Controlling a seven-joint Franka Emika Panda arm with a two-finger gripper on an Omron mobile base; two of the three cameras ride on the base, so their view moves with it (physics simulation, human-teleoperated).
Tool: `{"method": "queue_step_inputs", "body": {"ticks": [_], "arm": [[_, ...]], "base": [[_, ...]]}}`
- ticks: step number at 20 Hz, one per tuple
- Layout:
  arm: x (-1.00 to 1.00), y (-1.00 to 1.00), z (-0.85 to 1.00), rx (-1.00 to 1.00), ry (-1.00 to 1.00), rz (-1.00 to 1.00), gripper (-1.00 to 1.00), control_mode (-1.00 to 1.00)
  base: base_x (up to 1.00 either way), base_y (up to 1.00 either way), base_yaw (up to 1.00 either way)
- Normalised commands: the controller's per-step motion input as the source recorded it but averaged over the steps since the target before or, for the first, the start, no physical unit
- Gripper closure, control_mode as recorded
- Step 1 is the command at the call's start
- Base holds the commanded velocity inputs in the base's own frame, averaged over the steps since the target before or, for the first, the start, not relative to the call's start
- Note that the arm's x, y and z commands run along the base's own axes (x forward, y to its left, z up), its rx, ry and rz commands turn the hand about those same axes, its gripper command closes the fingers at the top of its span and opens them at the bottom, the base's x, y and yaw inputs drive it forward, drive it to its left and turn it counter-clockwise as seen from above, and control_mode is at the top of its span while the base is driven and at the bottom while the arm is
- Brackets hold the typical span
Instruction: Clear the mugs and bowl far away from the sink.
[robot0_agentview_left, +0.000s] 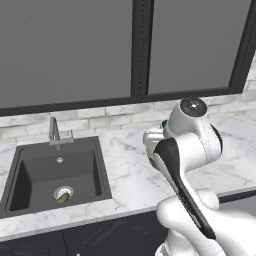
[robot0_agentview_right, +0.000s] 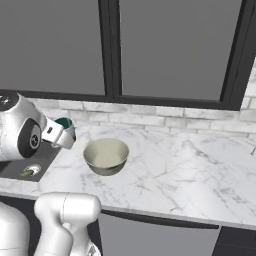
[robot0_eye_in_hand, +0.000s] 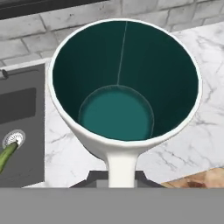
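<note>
A white mug with a dark teal inside sits right in front of the hand, its white handle running down between the jaws. My gripper is shut on that handle. From the right base view the mug and gripper are over the counter just right of the sink; whether the mug rests on the counter I cannot tell. A sliver of the mug peeks out behind the arm. The wide beige bowl stands upright on the counter, a little to the right of the mug. The dark sink lies to the left.
A small green thing lies on the sink's silver drain. The steel faucet stands behind the basin. A brick backsplash and dark windows run along the back. White marble counter stretches right of the bowl. A brown surface shows low in the hand view.
</note>
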Motion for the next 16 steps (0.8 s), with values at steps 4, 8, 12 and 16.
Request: {"method": "queue_step_inputs", "body": {"ticks": [4,8,12,16], "arm": [[-0.97,-0.37,1.0,0.07,0.01,-0.1,1.0,-1.0],[-0.88,-0.31,0.55,0.04,-0.15,-0.03,1.0,-1.0],[-0.32,-0.57,0.0,0.02,-0.05,0.0,1.0,-1.0],[-0.5,-0.49,0.09,-0.01,-0.04,0.06,1.0,-1.0]], "base": [[0.0,0.0,0.0],[0.0,0.0,0.0],[0.0,0.0,0.0],[0.0,0.0,0.0]]}}
